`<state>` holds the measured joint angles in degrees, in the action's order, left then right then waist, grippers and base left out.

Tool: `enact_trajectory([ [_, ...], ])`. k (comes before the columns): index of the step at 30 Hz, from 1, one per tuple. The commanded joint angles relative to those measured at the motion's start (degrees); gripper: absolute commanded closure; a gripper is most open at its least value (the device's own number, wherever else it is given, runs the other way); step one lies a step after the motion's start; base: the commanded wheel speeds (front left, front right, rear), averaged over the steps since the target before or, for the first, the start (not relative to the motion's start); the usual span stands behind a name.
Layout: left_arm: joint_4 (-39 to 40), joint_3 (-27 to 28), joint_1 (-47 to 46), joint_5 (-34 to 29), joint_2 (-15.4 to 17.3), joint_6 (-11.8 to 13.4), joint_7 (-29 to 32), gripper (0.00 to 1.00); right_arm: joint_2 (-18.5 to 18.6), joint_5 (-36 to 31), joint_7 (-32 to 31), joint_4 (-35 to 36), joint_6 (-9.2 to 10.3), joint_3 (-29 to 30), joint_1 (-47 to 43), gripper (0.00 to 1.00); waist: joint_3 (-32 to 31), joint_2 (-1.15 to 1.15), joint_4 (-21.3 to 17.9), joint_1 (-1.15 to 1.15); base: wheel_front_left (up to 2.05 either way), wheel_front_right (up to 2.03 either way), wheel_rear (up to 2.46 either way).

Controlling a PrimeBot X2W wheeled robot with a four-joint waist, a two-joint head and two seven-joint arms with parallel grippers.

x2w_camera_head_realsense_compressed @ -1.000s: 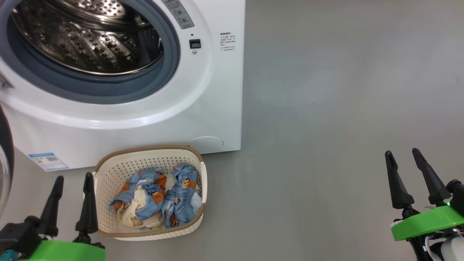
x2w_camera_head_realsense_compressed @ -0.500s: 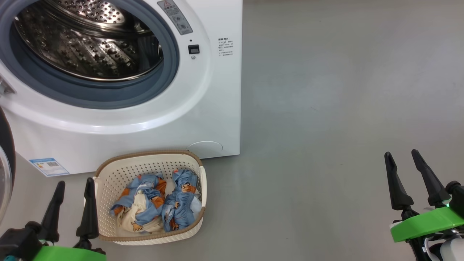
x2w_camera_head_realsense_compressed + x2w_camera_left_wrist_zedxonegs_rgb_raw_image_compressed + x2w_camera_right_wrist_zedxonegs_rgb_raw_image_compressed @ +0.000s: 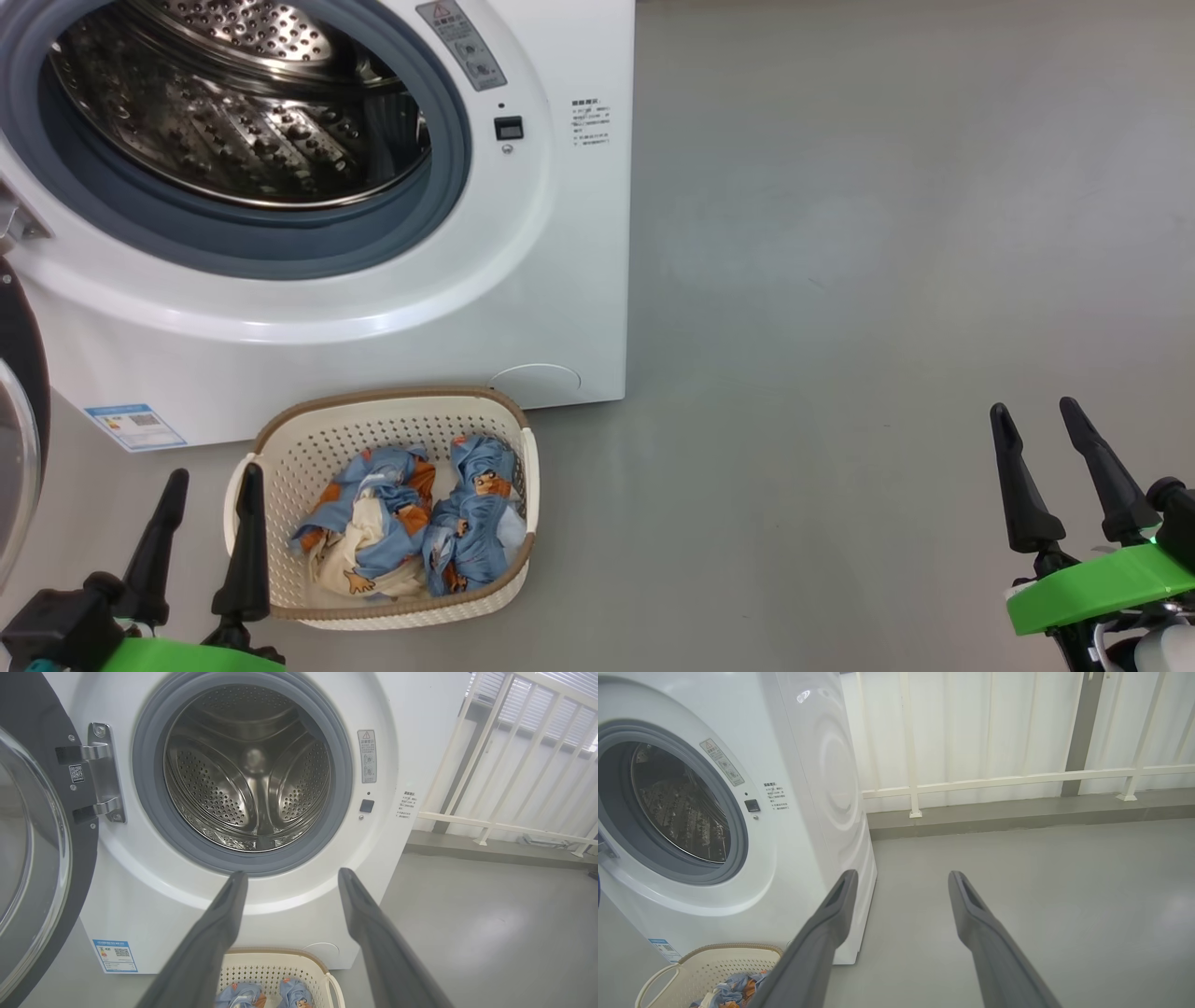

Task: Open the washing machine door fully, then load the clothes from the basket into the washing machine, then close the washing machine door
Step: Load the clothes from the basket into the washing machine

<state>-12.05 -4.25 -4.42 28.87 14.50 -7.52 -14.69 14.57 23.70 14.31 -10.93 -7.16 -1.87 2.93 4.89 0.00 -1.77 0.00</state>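
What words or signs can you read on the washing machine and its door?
No words read clearly.
Grey sticker beside the drum opening: a warning triangle; words too small.
Black print on the washing machine front: too small.
Blue label at its bottom corner: a square code; words blurred.
Small sticker on the washing machine door by the hinge: too small.

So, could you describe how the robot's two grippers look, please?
Both the left gripper and the right gripper have two long, black, tapering fingers with pointed tips, mounted on a bright green collar. Below the right collar, a pale casing and thin cables show. Close up, the fingers look dark grey.
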Motion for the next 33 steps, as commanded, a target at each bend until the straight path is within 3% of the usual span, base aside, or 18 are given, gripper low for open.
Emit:
enact_trajectory([
  [1,1.81,1.57,-1.05,0.42,1.75,0.03,-0.3,0.0,1.28,-0.19,0.69,1.58,-0.33,-0.96,0.5,0.0,0.16,0.0,0.08,0.0,0.3,-1.12,0.82],
  [18,1.25,-0.36,-2.26,1.11,2.38,0.03,-0.3,0.0,1.05,-0.32,0.69,1.71,-0.33,-0.99,1.3,0.0,1.6,0.0,0.72,0.0,0.67,-1.63,0.95],
  [33,0.32,-0.25,-2.79,0.6,1.72,0.03,-0.3,0.0,1.03,-0.25,0.69,1.52,-0.33,-1.28,1.91,0.0,1.98,0.0,1.23,0.0,0.12,-0.14,0.02],
])
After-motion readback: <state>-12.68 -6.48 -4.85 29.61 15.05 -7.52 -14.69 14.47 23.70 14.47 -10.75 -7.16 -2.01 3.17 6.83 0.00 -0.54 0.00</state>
